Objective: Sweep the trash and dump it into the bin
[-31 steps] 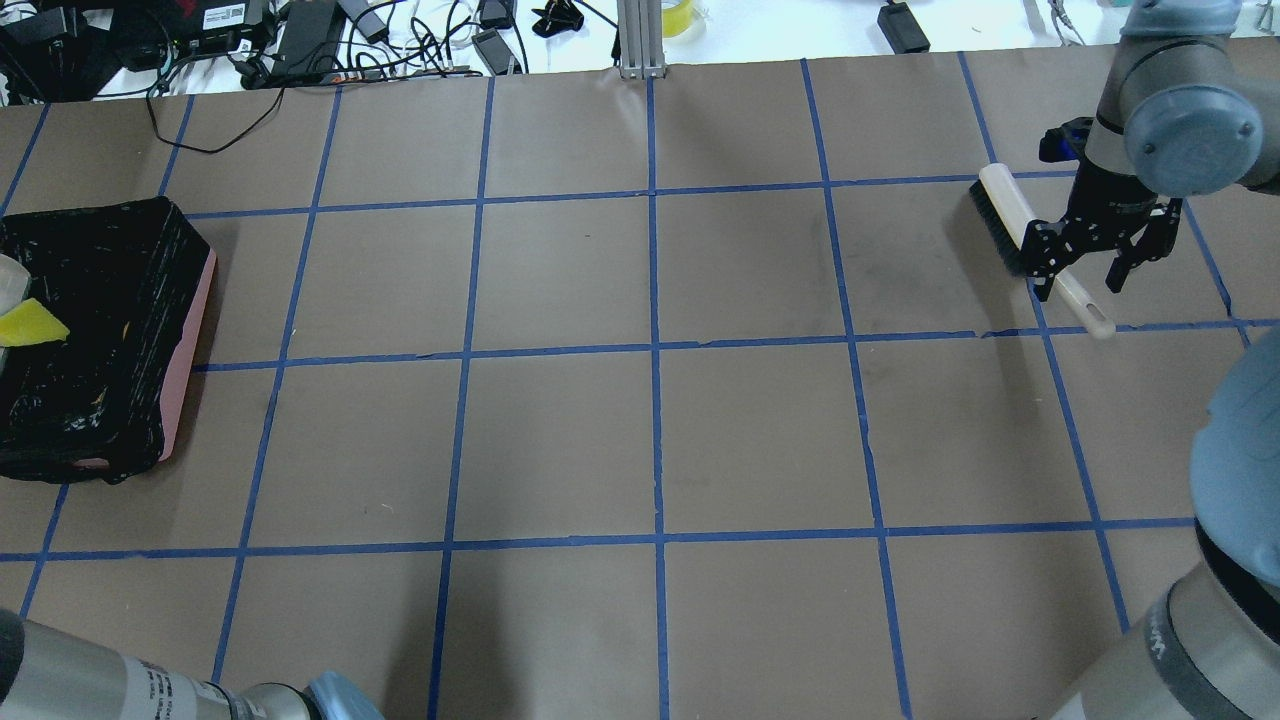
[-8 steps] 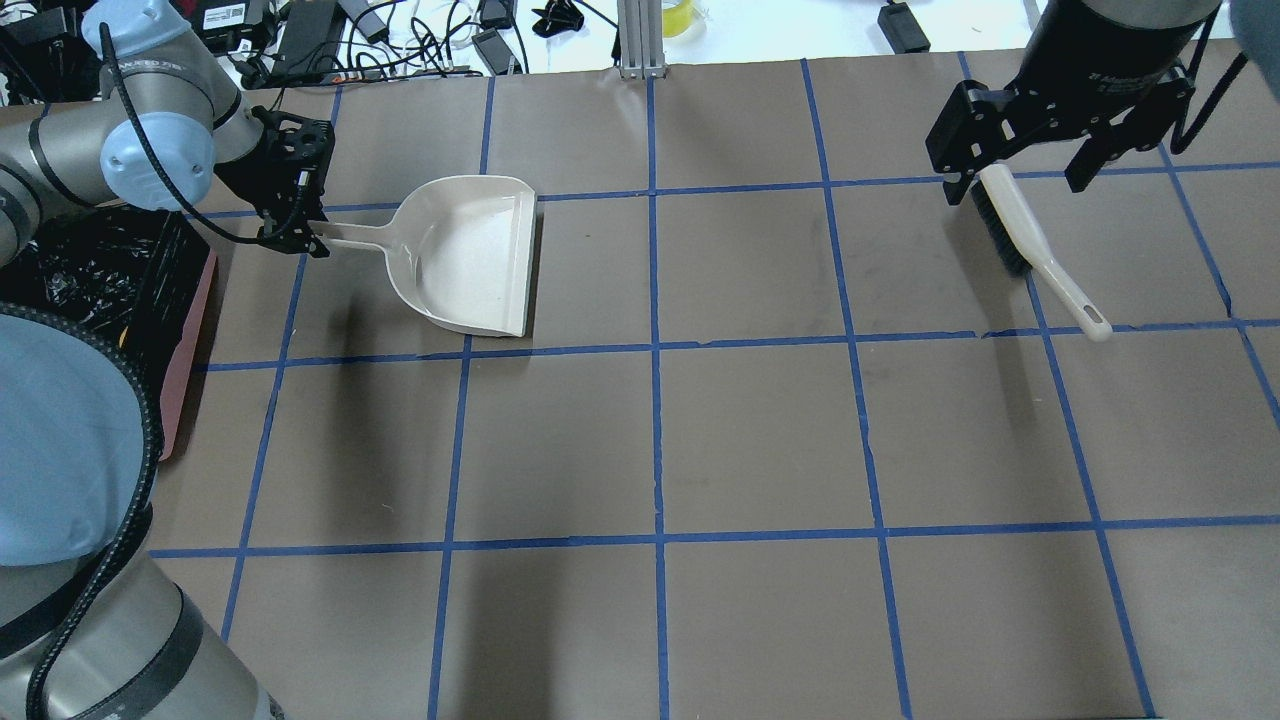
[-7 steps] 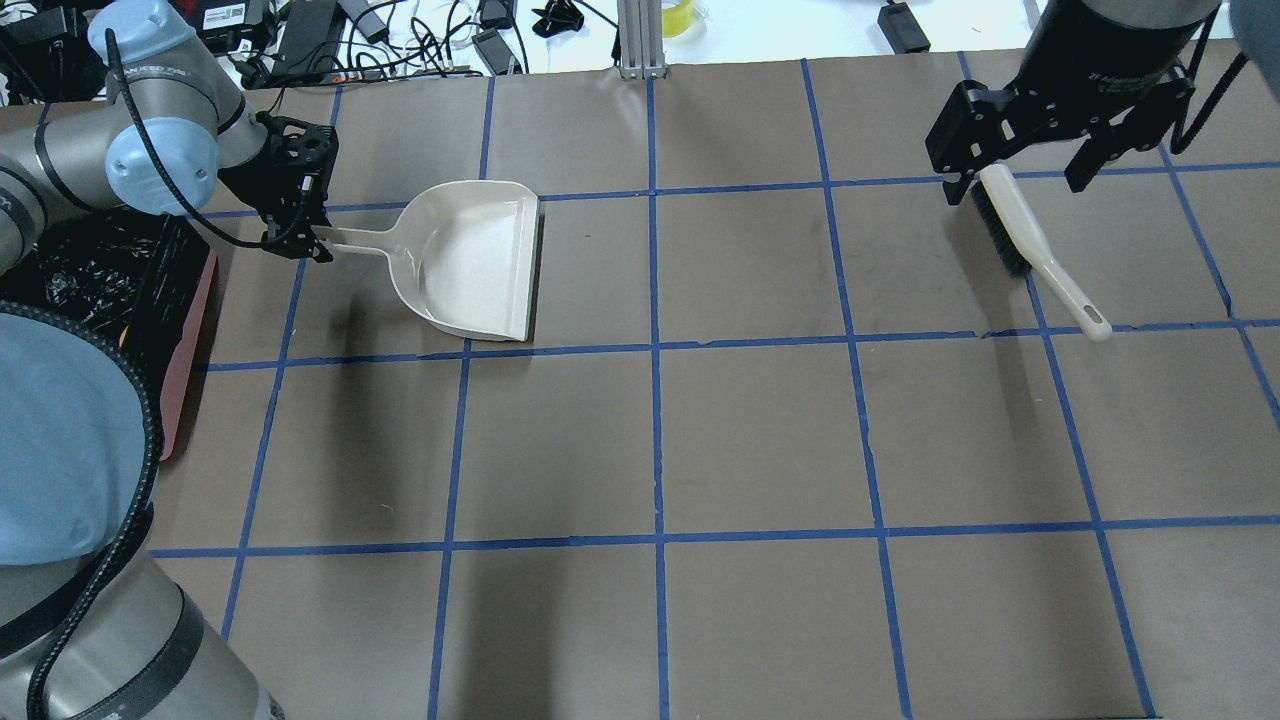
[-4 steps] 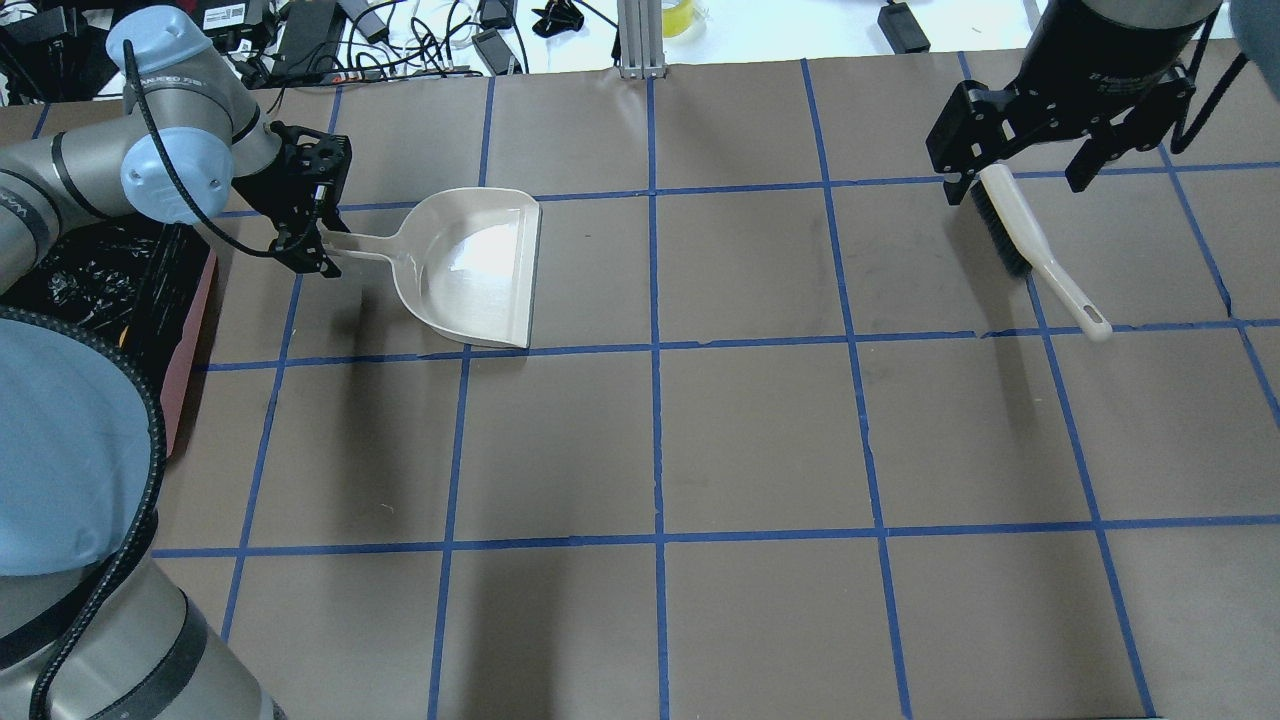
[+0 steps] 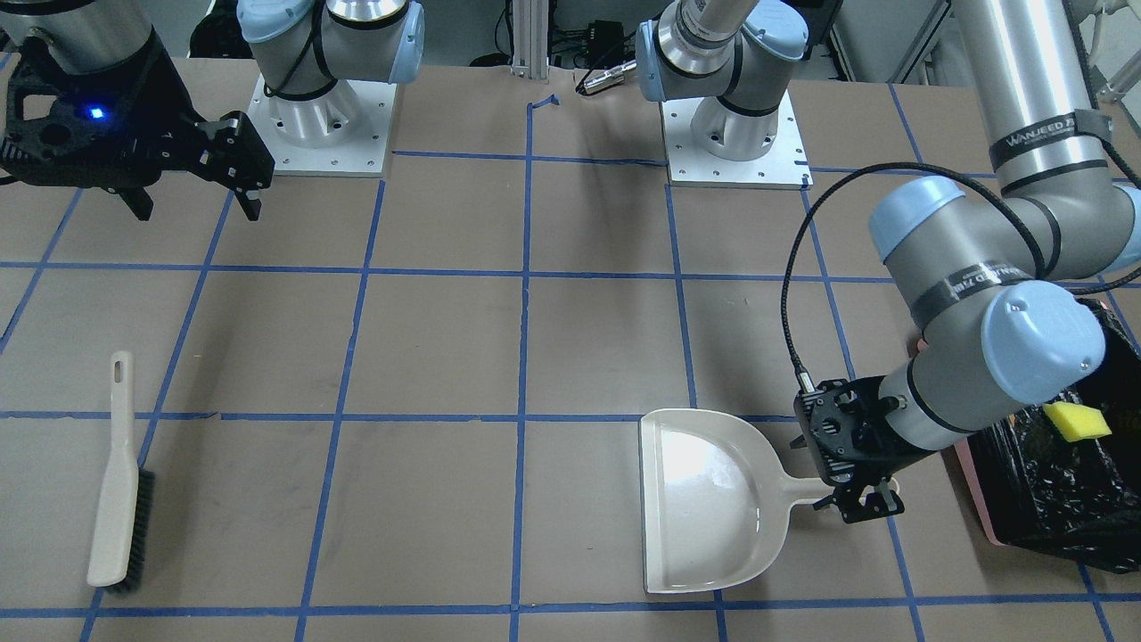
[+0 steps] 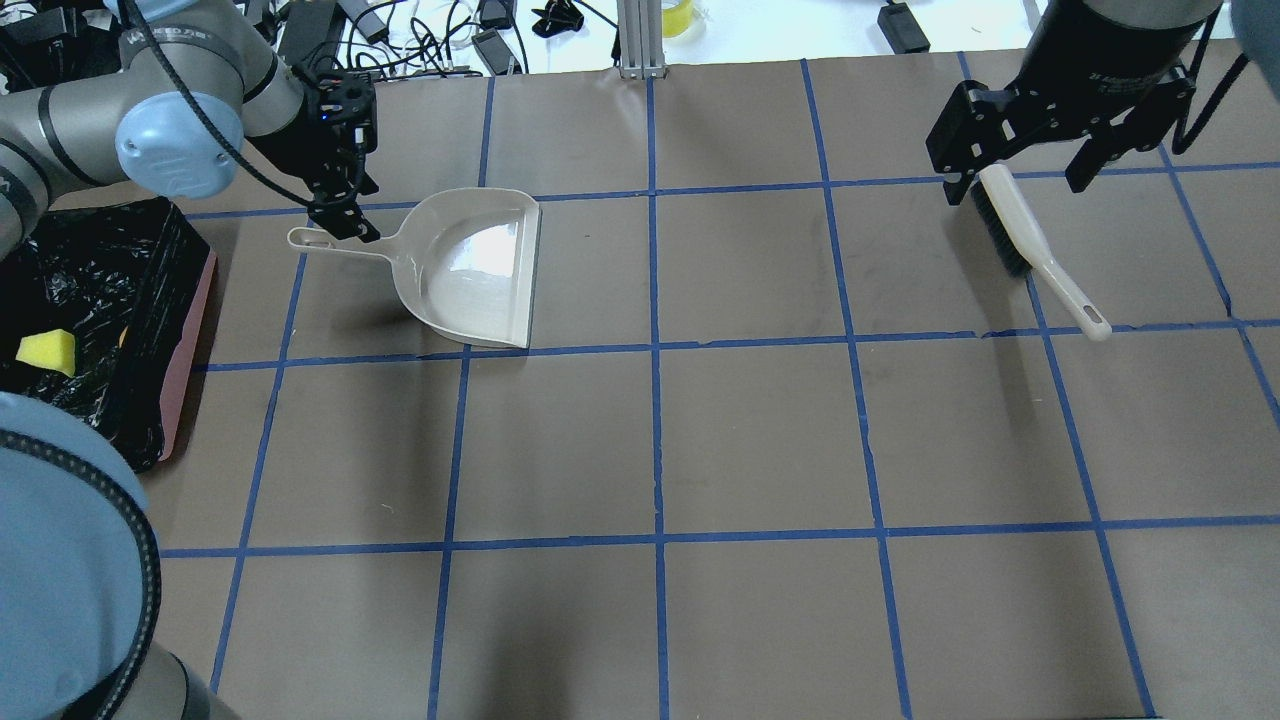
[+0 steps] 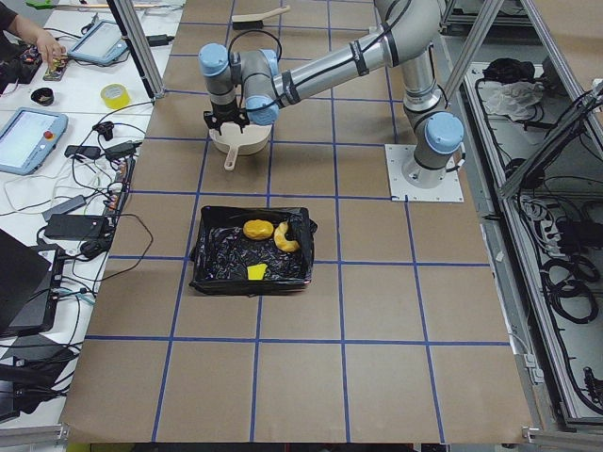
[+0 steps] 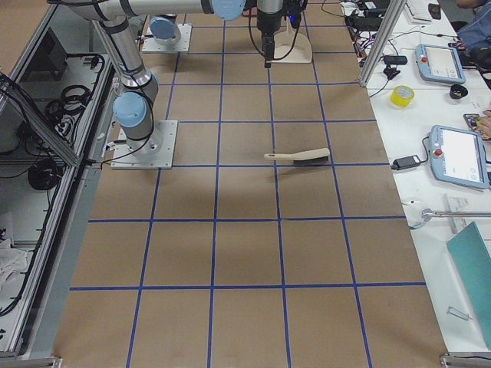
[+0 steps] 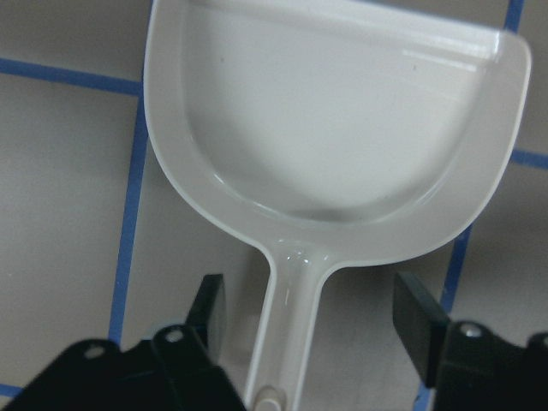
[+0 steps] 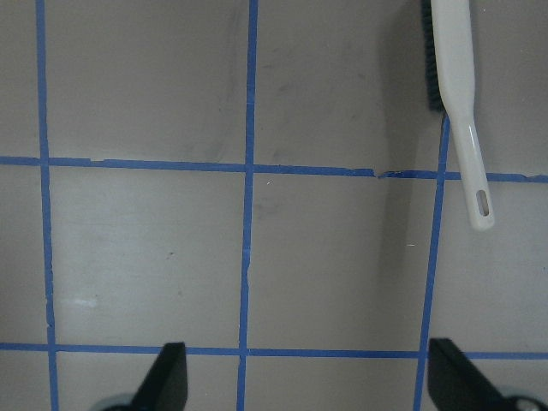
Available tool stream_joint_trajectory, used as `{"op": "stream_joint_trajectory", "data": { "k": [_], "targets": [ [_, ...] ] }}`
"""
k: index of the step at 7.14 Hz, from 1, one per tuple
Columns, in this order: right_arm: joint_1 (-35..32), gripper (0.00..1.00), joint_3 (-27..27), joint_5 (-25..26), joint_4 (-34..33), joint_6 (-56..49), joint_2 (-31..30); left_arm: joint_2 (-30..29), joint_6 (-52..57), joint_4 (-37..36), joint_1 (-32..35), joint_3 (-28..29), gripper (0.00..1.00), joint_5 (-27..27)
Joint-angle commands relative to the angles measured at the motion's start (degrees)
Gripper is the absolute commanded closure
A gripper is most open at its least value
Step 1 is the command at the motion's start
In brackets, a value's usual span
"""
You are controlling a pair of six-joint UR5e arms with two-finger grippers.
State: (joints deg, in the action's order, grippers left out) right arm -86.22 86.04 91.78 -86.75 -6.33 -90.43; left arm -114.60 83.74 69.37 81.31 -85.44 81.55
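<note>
Left fingers (image 9: 211, 306) are spread wide, one on each side of the dustpan handle (image 9: 287, 330), and neither touches it. We see a clear gap on both sides, so the left gripper (image 6: 343, 214) holds nothing. It hangs just over the handle, between the pan and the handle's hole end. The dustpan (image 6: 470, 275) lies flat on the table (image 6: 760, 430) with its open lip facing away from the bin. The pan is bare inside.

Right fingers (image 10: 169, 370) are also spread wide, with only table between them. The right gripper (image 6: 1015, 182) hovers over bare table on the robot's side of the brush (image 6: 1030, 240) and is clear of it. The brush lies on the table, bristles to one side, with its handle pointing toward the robot's side. It is well apart from the dustpan.

The trash sits inside the bin (image 7: 209, 250), on the black bag. The potato piece (image 7: 257, 229) and the rind slice (image 7: 285, 238) lie side by side, and we cannot tell if they touch. The yellow wedge (image 7: 254, 272) is a bit apart from them, near the bin's wall. The overhead view shows only the wedge. The bin stands at the table's left end, near the dustpan handle but not touching it.
</note>
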Motion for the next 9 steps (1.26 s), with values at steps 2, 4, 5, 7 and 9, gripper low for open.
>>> {"op": "stream_joint_trajectory", "data": {
  "k": [2, 4, 5, 7, 9],
  "targets": [
    [0.0, 0.0, 0.0, 0.07, 0.0, 0.0, -0.01, 6.47, -29.0, 4.45, 3.06, -0.86, 0.12, -1.83],
    [0.0, 0.0, 0.0, 0.07, 0.0, 0.0, -0.01, 11.56, -42.52, 8.31, 3.94, -1.56, 0.07, -1.4],
    [0.0, 0.0, 0.0, -0.02, 0.0, 0.0, 0.08, 14.64, -47.65, 8.41, 4.21, -3.83, 0.0, -0.7],
    [0.0, 0.0, 0.0, 0.07, 0.0, 0.0, 0.08, 20.79, -58.11, 12.85, 4.38, -5.79, 0.0, 3.6],
    [0.0, 0.0, 0.0, 0.07, 0.0, 0.0, 0.08, 25.63, -67.34, 19.99, 4.39, -5.17, 0.0, 6.92]
  ]
}}
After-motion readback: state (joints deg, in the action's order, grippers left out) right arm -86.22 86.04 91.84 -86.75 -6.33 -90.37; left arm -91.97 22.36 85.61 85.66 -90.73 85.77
